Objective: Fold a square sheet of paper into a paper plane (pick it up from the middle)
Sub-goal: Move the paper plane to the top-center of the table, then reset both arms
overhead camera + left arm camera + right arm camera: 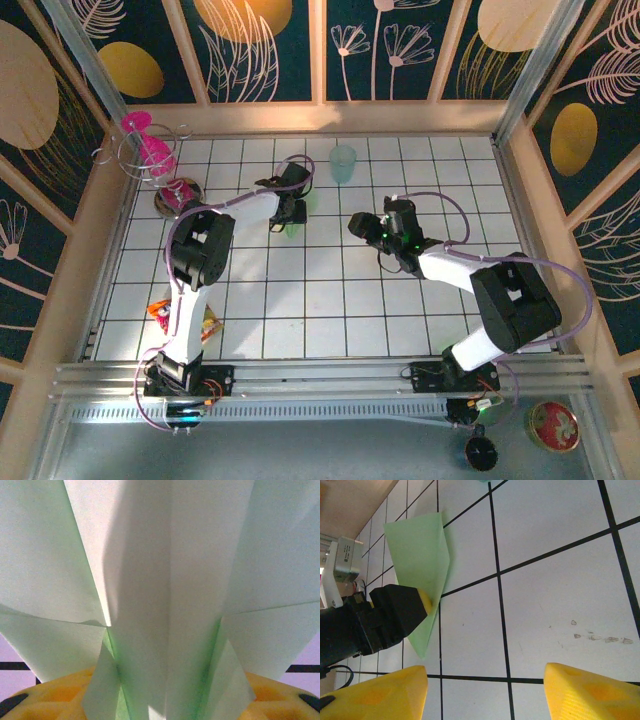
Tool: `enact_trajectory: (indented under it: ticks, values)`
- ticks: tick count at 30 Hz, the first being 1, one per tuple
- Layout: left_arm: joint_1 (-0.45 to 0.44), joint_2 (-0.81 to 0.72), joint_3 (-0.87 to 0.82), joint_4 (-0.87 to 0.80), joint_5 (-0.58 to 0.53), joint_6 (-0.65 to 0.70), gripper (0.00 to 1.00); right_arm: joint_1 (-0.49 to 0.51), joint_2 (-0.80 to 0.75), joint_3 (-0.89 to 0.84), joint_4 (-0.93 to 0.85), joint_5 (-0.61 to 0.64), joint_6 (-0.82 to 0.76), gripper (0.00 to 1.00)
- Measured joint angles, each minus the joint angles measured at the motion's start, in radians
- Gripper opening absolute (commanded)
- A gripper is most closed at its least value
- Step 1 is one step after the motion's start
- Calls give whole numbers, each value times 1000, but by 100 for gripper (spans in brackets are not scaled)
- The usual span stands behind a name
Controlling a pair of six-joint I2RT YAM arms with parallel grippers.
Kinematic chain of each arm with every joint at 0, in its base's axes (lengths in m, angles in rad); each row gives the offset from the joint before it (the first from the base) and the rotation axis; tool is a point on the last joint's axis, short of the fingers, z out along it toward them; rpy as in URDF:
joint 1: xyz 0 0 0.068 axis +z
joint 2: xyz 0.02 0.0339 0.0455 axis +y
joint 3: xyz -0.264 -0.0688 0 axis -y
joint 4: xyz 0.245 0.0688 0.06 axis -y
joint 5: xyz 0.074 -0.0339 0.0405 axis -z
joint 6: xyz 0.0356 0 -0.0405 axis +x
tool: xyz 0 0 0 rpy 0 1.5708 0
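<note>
- The left gripper (pixel 160 700) was opening to let go of the light green, creased paper plane (pixel 417 555), toward 12 o'clock on the white tiled table (pixel 300 300).
- The right gripper (pixel 485 690), at the plane's 3 o'clock, gaped wide and empty.
- Judged best: let go fully and draw the left gripper back.

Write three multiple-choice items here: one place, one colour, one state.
1. Where is the translucent pale teal cup? A by the right arm's base; B at the far edge of the white tiled table; C in a gripper.
2. What colour is the folded paper plane? A pink; B white; C light green.
3. How is the right gripper? A open; B shut on the cup; C shut on the paper.
Key: B, it stands by the far wall; C, green in both wrist views; A, its yellow fingers stand apart.
</note>
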Motion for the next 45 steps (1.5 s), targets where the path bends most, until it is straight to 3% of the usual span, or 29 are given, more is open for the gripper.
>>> enact_trajectory:
  ticks: [15, 22, 26, 30, 35, 38, 45]
  values:
    - [0, 2, 8, -8, 3, 0, 53, -1, 0, -7, 0, 0, 0, 67]
    - [0, -48, 23, -39, 12, -5, 62, -9, -22, -6, -44, 19, -20, 67]
    - [0, -203, -13, -24, 7, -23, 68, -31, -77, 27, -125, 71, -58, 68]
    - [0, -387, -91, 28, -26, -34, 81, -63, -150, 81, -190, 140, -111, 70]
    - [6, -607, -281, 133, -144, -38, 99, -114, -251, 121, -241, 244, -185, 85]
    - [15, -729, -423, 207, -253, -31, 99, -146, -322, 121, -261, 306, -230, 98]
    - [98, -960, -790, 435, -454, -10, 99, -197, -461, 92, -230, 519, -307, 99]
